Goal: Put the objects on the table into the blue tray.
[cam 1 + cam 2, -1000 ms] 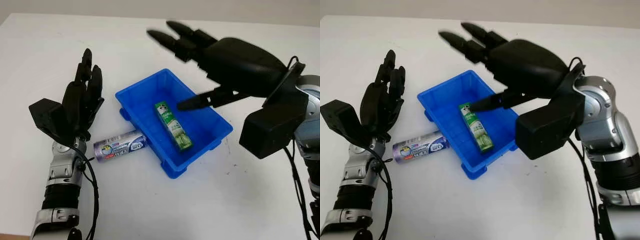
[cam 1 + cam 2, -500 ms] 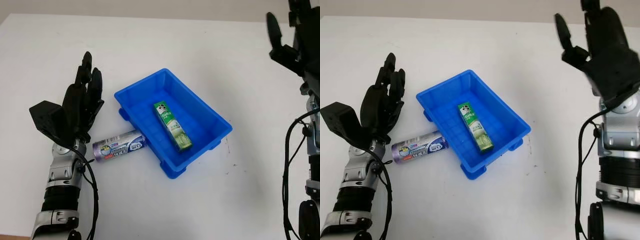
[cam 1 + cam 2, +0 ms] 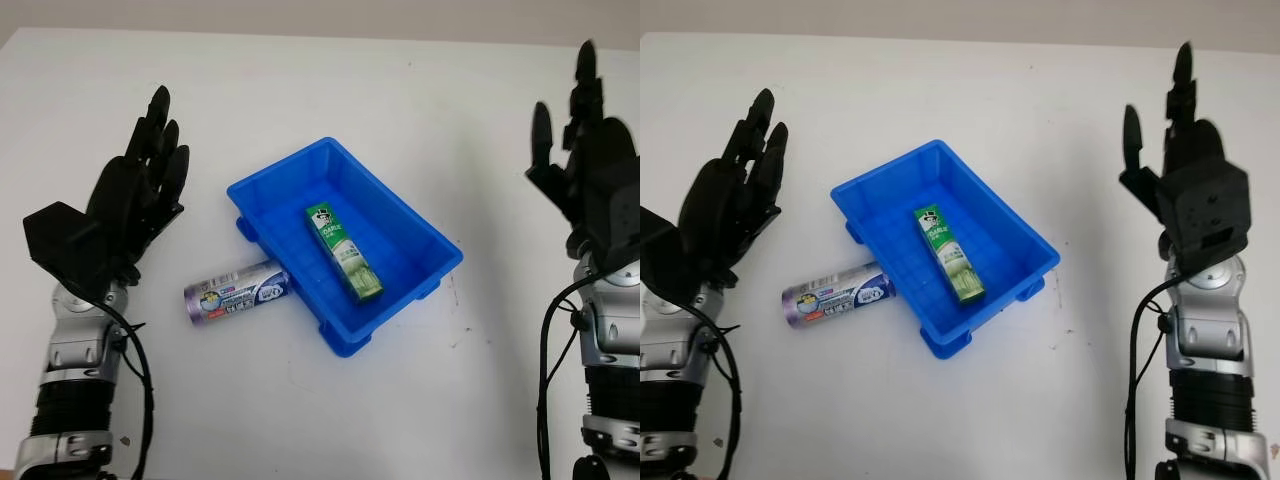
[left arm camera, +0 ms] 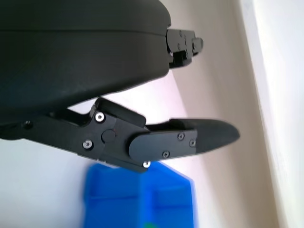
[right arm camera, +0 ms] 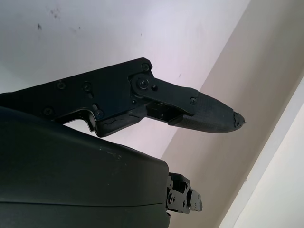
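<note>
A blue tray point(image 3: 260, 190) sits at the middle of the white table, turned at an angle. Inside it lies a green toothpaste box point(image 3: 345, 252). A purple and silver cylindrical packet point(image 3: 235, 292) lies on the table against the tray's near-left wall. My left hand point(image 3: 140, 180) is open, raised at the left of the table, a short way from the packet. My right hand point(image 3: 585, 160) is open, held upright at the far right, well away from the tray. The tray's corner point(image 4: 137, 202) shows under the left hand in the left wrist view.
The white table point(image 3: 330, 420) stretches bare in front of the tray and behind it. A few small dark specks point(image 3: 452, 290) mark the surface right of the tray.
My right hand has left the space above the tray, swung out to the far right and now stands upright. My left hand has shifted a little left, away from the packet.
</note>
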{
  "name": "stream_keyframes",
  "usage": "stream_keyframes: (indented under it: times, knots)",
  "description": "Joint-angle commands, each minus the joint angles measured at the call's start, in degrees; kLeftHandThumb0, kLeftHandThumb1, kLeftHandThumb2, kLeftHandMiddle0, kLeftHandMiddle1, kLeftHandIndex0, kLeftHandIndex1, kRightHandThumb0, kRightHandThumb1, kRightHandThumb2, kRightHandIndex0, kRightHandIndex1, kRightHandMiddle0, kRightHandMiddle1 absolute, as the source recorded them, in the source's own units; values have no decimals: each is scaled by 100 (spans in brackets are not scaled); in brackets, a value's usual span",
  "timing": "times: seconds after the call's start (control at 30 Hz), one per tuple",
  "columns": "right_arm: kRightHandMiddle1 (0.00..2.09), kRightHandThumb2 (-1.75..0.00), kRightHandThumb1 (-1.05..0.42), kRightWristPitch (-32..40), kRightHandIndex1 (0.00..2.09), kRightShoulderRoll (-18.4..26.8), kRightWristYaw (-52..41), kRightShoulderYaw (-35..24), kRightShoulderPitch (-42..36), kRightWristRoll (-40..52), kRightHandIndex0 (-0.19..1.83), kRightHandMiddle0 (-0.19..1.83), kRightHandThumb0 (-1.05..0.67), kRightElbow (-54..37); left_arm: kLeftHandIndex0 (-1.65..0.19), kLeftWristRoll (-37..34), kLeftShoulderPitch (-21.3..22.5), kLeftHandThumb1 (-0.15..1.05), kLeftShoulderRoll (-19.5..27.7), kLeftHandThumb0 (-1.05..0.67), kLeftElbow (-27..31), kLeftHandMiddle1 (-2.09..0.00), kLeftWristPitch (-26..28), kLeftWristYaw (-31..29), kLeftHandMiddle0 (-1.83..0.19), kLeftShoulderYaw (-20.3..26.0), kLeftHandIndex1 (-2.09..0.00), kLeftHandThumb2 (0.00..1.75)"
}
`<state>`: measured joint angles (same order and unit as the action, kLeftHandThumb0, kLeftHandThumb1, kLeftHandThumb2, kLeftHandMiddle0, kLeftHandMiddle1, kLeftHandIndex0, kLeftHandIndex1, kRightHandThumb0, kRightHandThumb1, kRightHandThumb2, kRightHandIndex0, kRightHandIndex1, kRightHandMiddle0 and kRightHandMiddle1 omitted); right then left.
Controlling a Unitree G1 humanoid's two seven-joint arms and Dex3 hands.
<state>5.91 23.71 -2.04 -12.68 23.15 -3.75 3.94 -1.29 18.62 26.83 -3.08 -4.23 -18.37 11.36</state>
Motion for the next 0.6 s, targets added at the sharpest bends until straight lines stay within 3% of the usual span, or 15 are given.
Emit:
stream_keyframes:
  times: [0.0, 0.1, 0.17, 0.3, 0.4, 0.57]
  knots:
    - [0, -77, -105, 48, 0, -42, -11, 55, -44, -10, -19, -19, -73, -128, -6, 155, -424, 104, 356, -93, 1074, -7, 545, -147, -7, 46, -8, 21]
    - [0, -79, -105, -3, 0, -14, 0, 189, 9, -146, -19, -19, -74, -16, -4, 399, -891, 102, 832, -93, 2308, -5, 1327, -436, -6, 189, -6, 9]
    - [0, -79, -105, 67, 0, -1, 0, 204, 76, -175, -19, -19, -74, -23, -2, 533, -1154, 98, 1134, -90, 2834, -5, 1482, -678, -5, 297, -5, 6]
    - [0, -77, -105, 132, 0, 49, -29, 216, 108, -231, -19, -19, -74, -61, -2, 772, -1502, 95, 1596, -90, 3457, -5, 1735, -1067, -4, 444, -5, 5]
    - [0, -76, -105, 251, 0, 51, -27, 210, 123, -256, -19, -19, -75, -140, -7, 1338, -1948, 96, 1984, -96, 3956, -7, 1689, -1303, -9, 562, -7, 6]
    - [0, -75, -105, 262, 0, 45, -49, 201, 155, -233, -19, -19, -74, -150, -7, 1726, -2341, 97, 2145, -98, 4596, -6, 2089, -1656, -10, 734, -7, 6]
